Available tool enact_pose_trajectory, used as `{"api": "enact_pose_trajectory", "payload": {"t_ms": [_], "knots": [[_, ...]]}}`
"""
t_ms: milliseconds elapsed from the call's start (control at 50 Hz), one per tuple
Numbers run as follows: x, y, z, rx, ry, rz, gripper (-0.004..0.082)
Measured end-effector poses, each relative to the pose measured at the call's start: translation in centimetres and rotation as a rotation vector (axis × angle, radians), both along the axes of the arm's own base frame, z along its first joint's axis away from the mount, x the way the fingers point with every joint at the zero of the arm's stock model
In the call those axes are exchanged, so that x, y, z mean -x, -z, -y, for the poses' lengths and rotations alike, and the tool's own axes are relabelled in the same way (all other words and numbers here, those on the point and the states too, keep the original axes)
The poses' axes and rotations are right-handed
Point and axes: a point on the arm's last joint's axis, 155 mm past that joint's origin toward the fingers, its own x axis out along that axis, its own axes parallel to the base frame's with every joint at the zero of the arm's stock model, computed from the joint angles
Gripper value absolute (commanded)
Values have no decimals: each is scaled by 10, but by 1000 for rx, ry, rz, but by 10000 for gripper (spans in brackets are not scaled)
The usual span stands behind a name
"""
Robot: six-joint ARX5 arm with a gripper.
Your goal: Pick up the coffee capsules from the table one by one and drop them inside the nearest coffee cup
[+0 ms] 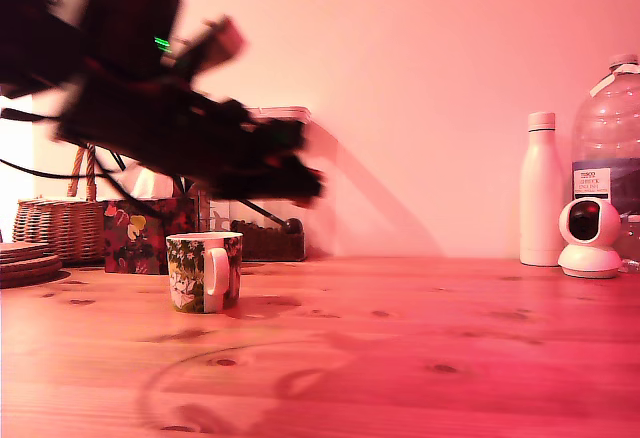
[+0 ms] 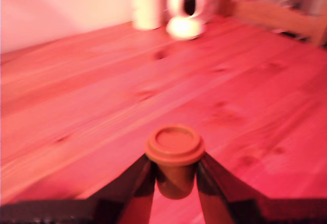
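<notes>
The arm hangs in the air above the worktop [image 1: 400, 338], reaching in from the exterior view's left and smeared by motion blur, with its end effector [image 1: 300, 173] raised above and somewhat to the exterior view's right of the coffee cup [image 1: 203, 272]. In the wrist view the end effector [image 2: 175, 175] is closed down to a narrow gap around one coffee capsule [image 2: 174, 155] — the two dark fingers [image 2: 134, 183] press against the tapered body from either side, and the wide flat rim sits just above them, facing the camera. The capsule is clear of the wooden surface, carried in the air. The coffee cup stands upright on the planks toward the exterior view's left, its pale loop handle turned toward the camera; its inside cannot be seen from this height. Behind the cup, near the wall, stand a square floral box [image 1: 145, 235], a wicker basket [image 1: 60, 226] and a clear container [image 1: 265, 228] with dark contents, and a stack of round coasters [image 1: 25, 261] lies at the left edge. On the exterior view's right, well apart from the cup, stand a white bottle [image 1: 541, 190], a small white camera [image 1: 589, 238] and a large clear water bottle [image 1: 610, 138]. The white bottle [image 2: 146, 3] and the camera [image 2: 185, 10] also appear, blurred, at the far side of the worktop in the wrist view.
</notes>
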Motion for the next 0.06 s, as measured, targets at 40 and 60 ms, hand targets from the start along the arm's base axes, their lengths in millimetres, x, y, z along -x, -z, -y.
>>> {"api": "enact_pose_trajectory", "payload": {"t_ms": [40, 60], "knots": [[-2, -5, -5, 13, -15, 0, 157], [-3, -7, -7, 15, -19, 4, 157]]}}
